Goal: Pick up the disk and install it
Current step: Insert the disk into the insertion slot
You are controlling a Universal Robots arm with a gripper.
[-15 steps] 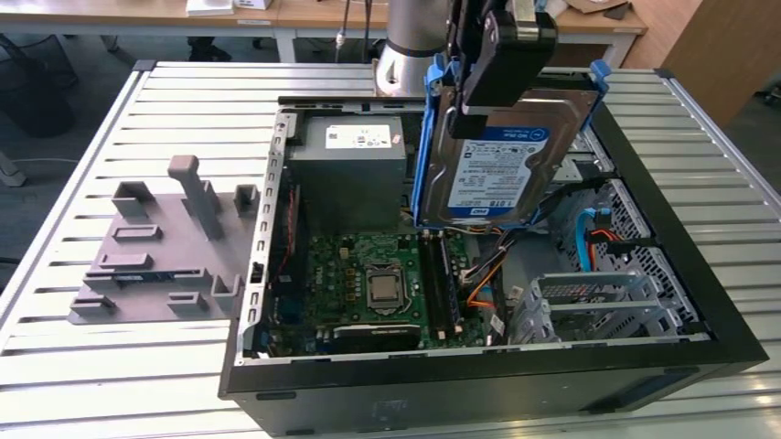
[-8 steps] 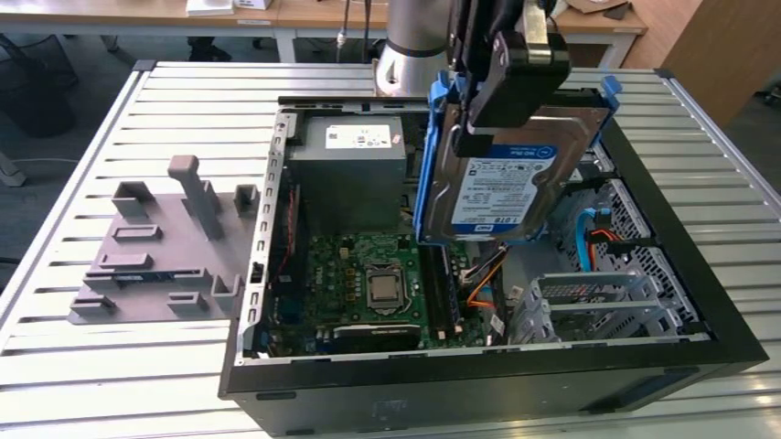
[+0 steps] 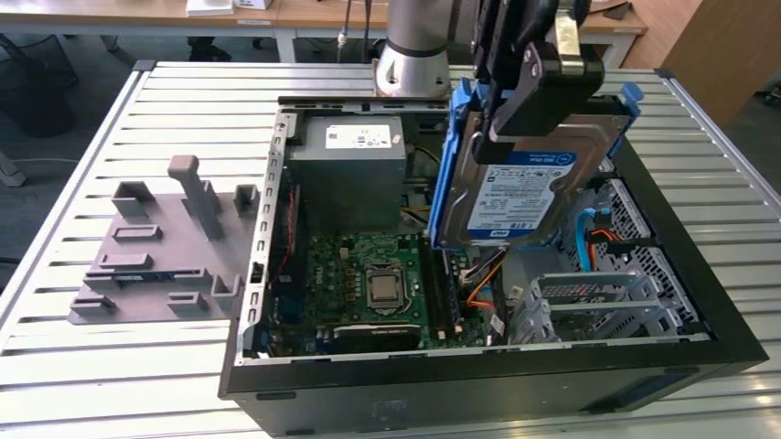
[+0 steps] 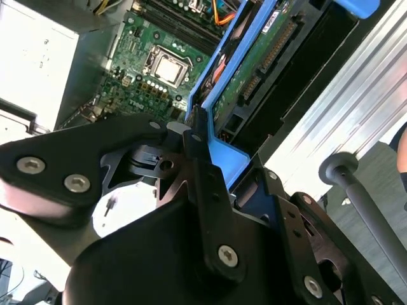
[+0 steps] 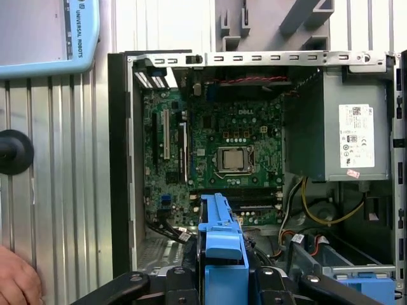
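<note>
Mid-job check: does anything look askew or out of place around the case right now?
The disk hangs tilted on edge in the gripper above the open case, not level. In the first wrist view a person's hand is over the slatted table close beside the case, odd for a working cell. No damage shows.
</note>
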